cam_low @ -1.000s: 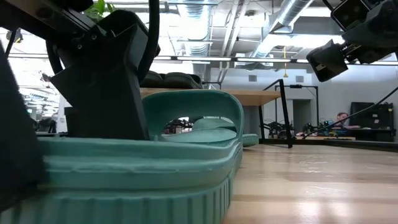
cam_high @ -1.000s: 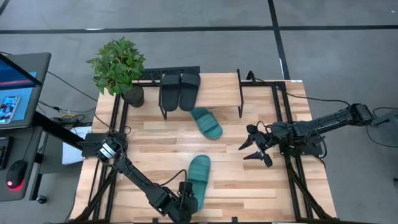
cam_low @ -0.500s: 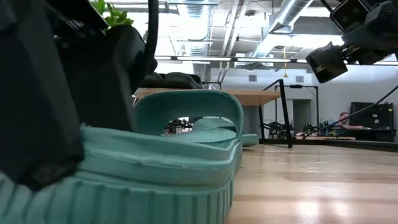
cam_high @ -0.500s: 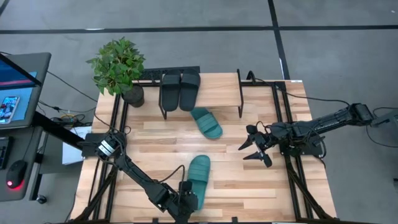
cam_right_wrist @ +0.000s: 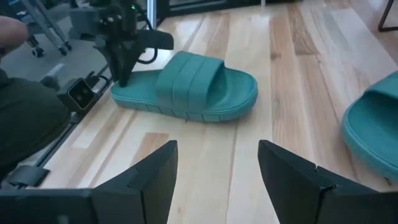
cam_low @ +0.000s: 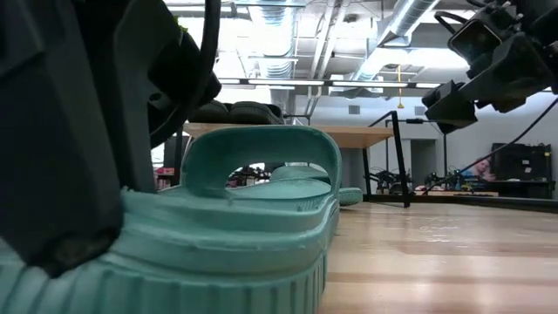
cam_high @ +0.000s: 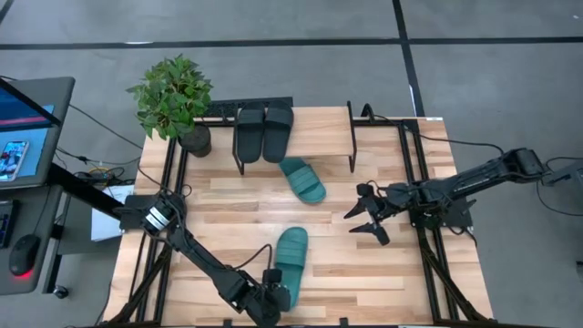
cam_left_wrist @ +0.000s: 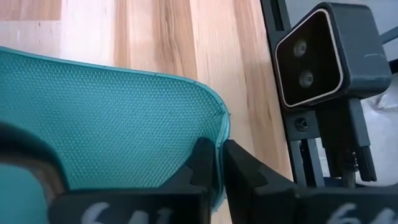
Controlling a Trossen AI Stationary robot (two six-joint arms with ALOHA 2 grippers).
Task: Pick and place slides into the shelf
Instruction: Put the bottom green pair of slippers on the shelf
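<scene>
A teal slide (cam_high: pixel 291 257) lies sole-down near the table's near edge, toe toward the shelf. My left gripper (cam_high: pixel 273 293) is shut on its heel end. A second teal slide (cam_high: pixel 302 179) lies flat on the table just in front of the shelf (cam_high: pixel 319 128). Two black slides (cam_high: pixel 250 132) (cam_high: pixel 278 130) sit side by side on the left part of the shelf's plank top (cam_low: pixel 349 135). My right gripper (cam_high: pixel 363 219) hangs open over the table's right half, clear of everything, facing the near teal slide (cam_right_wrist: pixel 193 87). My left gripper pinches the heel rim (cam_left_wrist: pixel 219 134) of the near teal slide between its two fingers, one finger on the textured footbed and the other on the outer side wall. The fingers slant down onto it from the table's near side. The slide's sole (cam_low: pixel 261 262) still lies on the table.
A potted plant (cam_high: pixel 173 96) stands at the far left corner beside the shelf. Black frame rails (cam_high: pixel 428 246) run along both sides of the table. The low camera's housing (cam_left_wrist: pixel 311 56) sits close behind the held heel. Bare wood lies between the two teal slides.
My left gripper has shut on the heel of the near teal slide while staying in place; its fingers, open a second ago, now meet on the rim. My right gripper has tipped downward a little over the table's right half, still open.
</scene>
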